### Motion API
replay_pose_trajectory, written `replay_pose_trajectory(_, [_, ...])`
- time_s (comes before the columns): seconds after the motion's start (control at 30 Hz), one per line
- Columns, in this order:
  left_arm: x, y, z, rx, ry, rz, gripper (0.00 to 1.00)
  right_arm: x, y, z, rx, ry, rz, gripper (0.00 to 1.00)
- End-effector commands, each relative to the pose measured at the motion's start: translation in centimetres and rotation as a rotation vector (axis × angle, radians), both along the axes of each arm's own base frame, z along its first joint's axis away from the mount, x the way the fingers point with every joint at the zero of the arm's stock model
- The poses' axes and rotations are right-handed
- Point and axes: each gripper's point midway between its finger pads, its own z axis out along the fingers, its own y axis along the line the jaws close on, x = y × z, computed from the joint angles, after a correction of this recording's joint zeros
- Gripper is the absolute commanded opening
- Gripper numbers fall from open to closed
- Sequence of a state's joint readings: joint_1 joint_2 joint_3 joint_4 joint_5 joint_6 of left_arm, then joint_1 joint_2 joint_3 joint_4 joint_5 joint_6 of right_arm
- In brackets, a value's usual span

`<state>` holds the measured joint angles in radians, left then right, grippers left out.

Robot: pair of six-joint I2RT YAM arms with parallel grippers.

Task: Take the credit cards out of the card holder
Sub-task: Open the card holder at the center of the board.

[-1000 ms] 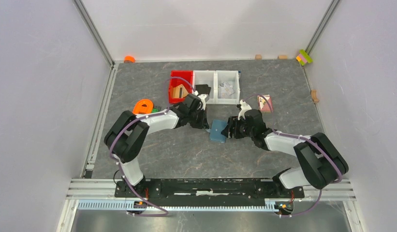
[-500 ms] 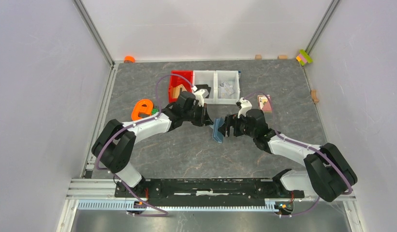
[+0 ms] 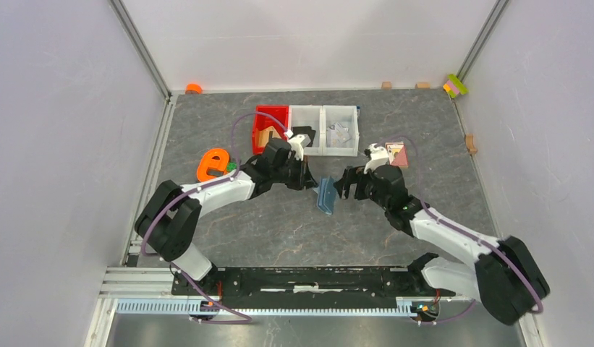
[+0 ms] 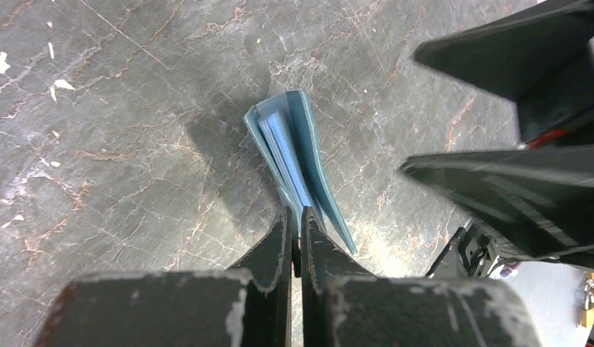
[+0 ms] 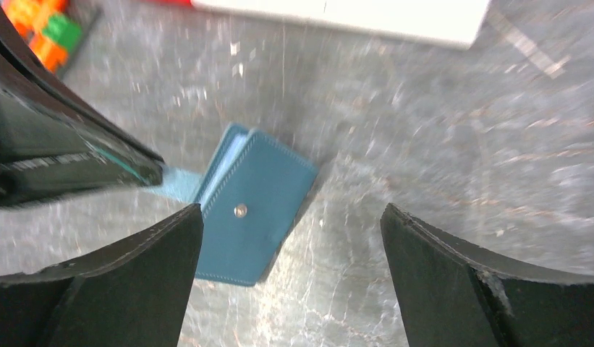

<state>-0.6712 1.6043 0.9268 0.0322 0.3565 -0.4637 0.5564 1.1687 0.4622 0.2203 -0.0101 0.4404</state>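
1. Card holder (image 3: 326, 195) sits mid-table between the two arms, folded partly open and tilted up on edge, with a shadow on the grey stone-pattern table (image 3: 279, 231) beside it.
2. Left gripper (image 4: 297, 217): fingers pressed together, pinching one thin flap of the card holder at its near end. In the left wrist view the rest of the wallet fans away from the fingertips in a narrow V.
3. Inside the V is a stack of pale-blue layered edges (image 4: 283, 148). These could be credit cards or pocket lips; too fine to tell.
4. Right gripper (image 5: 291, 210): fingers spread wide and holding nothing. It is just beside the card holder on its right, apart from it.
5. Right wrist view: the steel-blue outer face is turned towards this camera, with a small metal snap stud (image 5: 240, 210) on it. The paler flap runs left into the black finger of the left gripper. The picture is smeared.
6. Behind the arms are a red bin (image 3: 272, 119) and two white bins (image 3: 326, 129) in a row. An orange letter-shaped toy (image 3: 211, 162) lies behind the left forearm
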Motion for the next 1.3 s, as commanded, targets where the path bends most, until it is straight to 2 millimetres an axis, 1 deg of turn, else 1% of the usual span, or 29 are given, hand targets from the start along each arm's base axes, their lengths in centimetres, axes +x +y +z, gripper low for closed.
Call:
replay_pose_trajectory(0.0, [0.6,0.1,2.3,-0.033,-0.079,0.029,0.04,2.2,-2.5,5.1,0.029,-0.166,-0.187,0.96])
replay_pose_trajectory(0.03, [0.6,0.2,2.2,-0.032,-0.085,0.033,0.05,2.6,-3.0,5.5,0.032,-0.171,-0.238,0.94])
replay_pose_trajectory(0.07, [0.7,0.3,2.2,-0.032,-0.091,0.035,0.07,3.0,-3.9,5.7,0.010,-0.182,-0.307,0.95])
replay_pose_trajectory(0.1, [0.7,0.3,2.3,-0.036,-0.099,0.036,0.09,3.2,-4.4,5.8,-0.024,-0.200,-0.342,0.95])
replay_pose_trajectory(0.13, [0.7,0.3,2.3,-0.037,-0.102,0.035,0.10,3.2,-4.5,5.6,-0.035,-0.197,-0.350,0.96])
replay_pose_trajectory(0.17, [0.7,0.3,2.3,-0.038,-0.105,0.034,0.11,2.9,-3.7,5.4,0.004,-0.181,-0.323,0.98])
replay_pose_trajectory(0.2, [0.6,0.3,2.4,-0.040,-0.108,0.033,0.10,2.3,-1.8,5.6,0.059,-0.185,-0.221,0.96])
replay_pose_trajectory(0.23, [0.6,0.3,2.3,-0.041,-0.107,0.032,0.10,1.7,-0.3,5.7,0.099,-0.196,-0.144,0.95])
replay_pose_trajectory(0.27, [0.6,0.3,2.3,-0.040,-0.108,0.034,0.09,1.1,0.5,5.4,0.110,-0.199,-0.097,0.94])
replay_pose_trajectory(0.37, [0.7,0.1,2.2,-0.043,-0.105,0.031,0.08,0.6,1.6,4.1,0.096,-0.188,-0.022,0.94])
replay_pose_trajectory(0.47, [0.3,-0.5,2.6,-0.072,-0.094,0.009,0.09,-0.2,3.2,3.0,0.064,-0.153,0.106,0.92])
replay_pose_trajectory(0.53, [0.0,-0.7,3.0,-0.078,-0.104,0.002,0.10,-0.6,3.7,2.2,0.062,-0.129,0.144,0.93])
replay_pose_trajectory(0.73, [0.1,-0.6,3.0,-0.068,-0.118,0.007,0.10,-0.6,3.1,-1.1,-0.021,-0.032,0.124,0.92])
replay_pose_trajectory(0.83, [0.0,-0.7,2.9,-0.070,-0.116,-0.002,0.10,-1.0,4.0,-1.7,-0.001,0.003,0.163,0.91])
replay_pose_trajectory(0.93, [0.1,-0.6,2.8,-0.062,-0.118,0.007,0.10,-1.0,3.7,-2.0,-0.012,0.011,0.148,0.88])
replay_pose_trajectory(1.1, [0.4,-0.4,2.2,-0.039,-0.122,0.018,0.09,-0.7,2.8,-2.0,-0.040,-0.004,0.107,0.80])
replay_pose_trajectory(1.2, [0.5,-0.3,2.1,-0.027,-0.124,0.023,0.08,-0.5,2.5,-2.5,-0.065,0.011,0.099,0.69])
replay_pose_trajectory(1.27, [0.6,-0.1,2.1,-0.018,-0.130,0.027,0.08,-0.1,2.0,-2.9,-0.101,0.021,0.067,0.62])
